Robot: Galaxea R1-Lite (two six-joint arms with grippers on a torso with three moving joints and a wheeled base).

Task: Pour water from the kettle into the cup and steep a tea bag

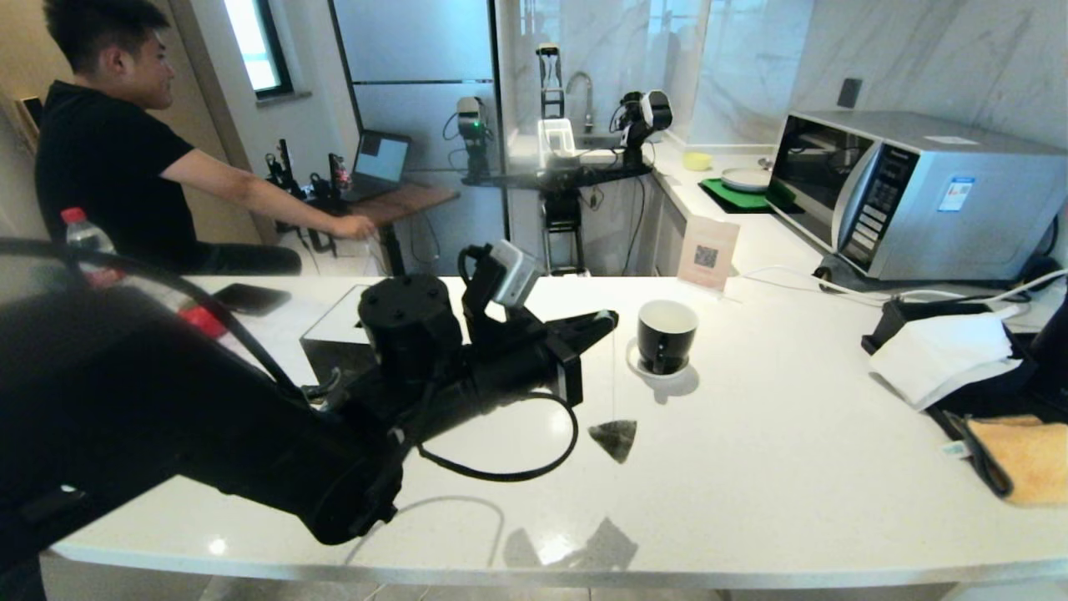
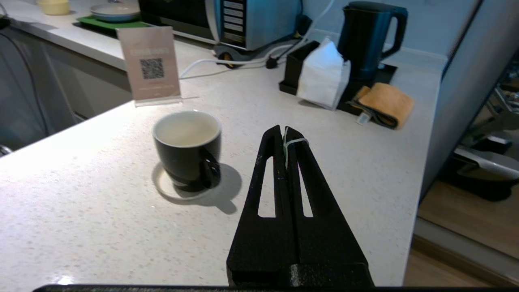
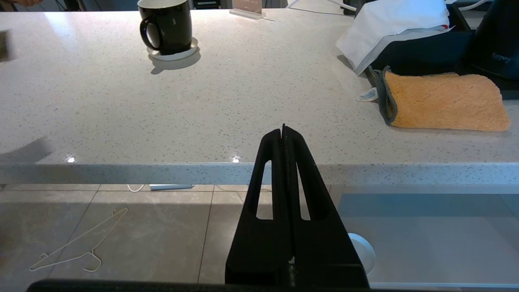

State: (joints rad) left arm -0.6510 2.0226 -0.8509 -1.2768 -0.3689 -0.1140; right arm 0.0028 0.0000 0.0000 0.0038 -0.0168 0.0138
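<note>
My left gripper (image 1: 612, 317) (image 2: 284, 132) is shut on the pale green tag and white string of the tea bag (image 1: 615, 438). The bag hangs on its string above the counter, to the near left of the cup (image 1: 666, 332) (image 2: 187, 148) (image 3: 166, 26); the left wrist view does not show it. The glossy black cup stands upright on its white saucer (image 1: 659, 374). I cannot tell whether it holds water. The tall black kettle (image 2: 367, 38) (image 3: 498, 40) stands at the far right behind the tissue tray. My right gripper (image 3: 284, 129) is shut and empty, in front of the counter's edge.
A black tray with white tissue (image 1: 943, 351) and a folded orange cloth (image 1: 1026, 455) lie right. A QR sign (image 1: 707, 253) stands behind the cup, with a microwave (image 1: 918, 192) further back. A bottle (image 1: 83, 238), a phone (image 1: 250, 296) and a seated person (image 1: 108, 159) are at the left.
</note>
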